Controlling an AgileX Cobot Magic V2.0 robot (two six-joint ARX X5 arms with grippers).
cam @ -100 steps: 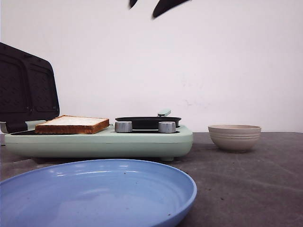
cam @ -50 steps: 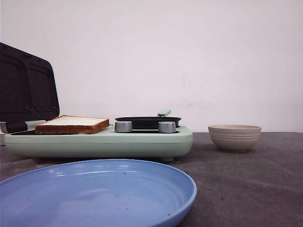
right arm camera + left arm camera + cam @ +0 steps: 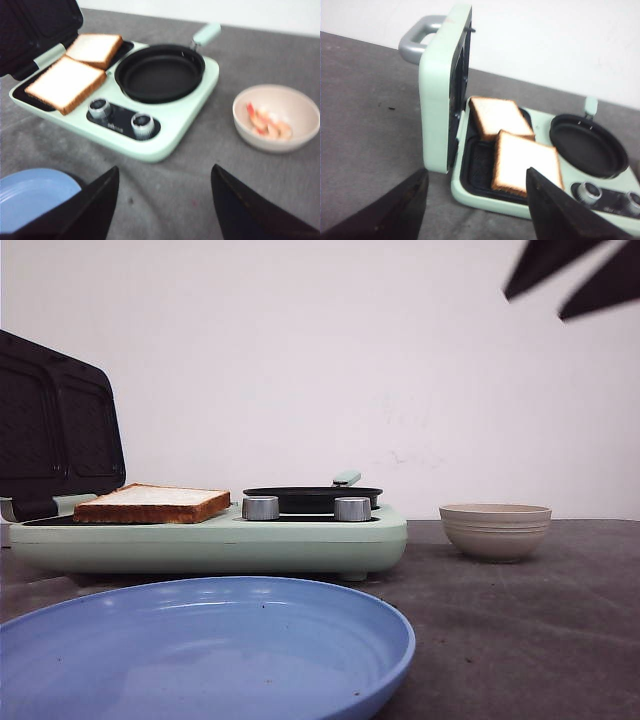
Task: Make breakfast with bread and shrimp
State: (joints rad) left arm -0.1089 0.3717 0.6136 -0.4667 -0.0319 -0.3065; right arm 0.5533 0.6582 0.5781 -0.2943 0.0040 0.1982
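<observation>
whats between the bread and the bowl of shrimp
The black round pan, set in the green cooker, lies between the bread and the bowl of shrimp. The right wrist view shows it best.

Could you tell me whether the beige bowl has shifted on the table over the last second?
No. In the front view the beige bowl sits in the same spot to the right of the mint green cooker, with the same gap between them.

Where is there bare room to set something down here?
Bare cloth lies between the breakfast maker and the shrimp bowl, and in front of both. The blue plate and round pan hold nothing. The bread slices fill the sandwich tray.
</observation>
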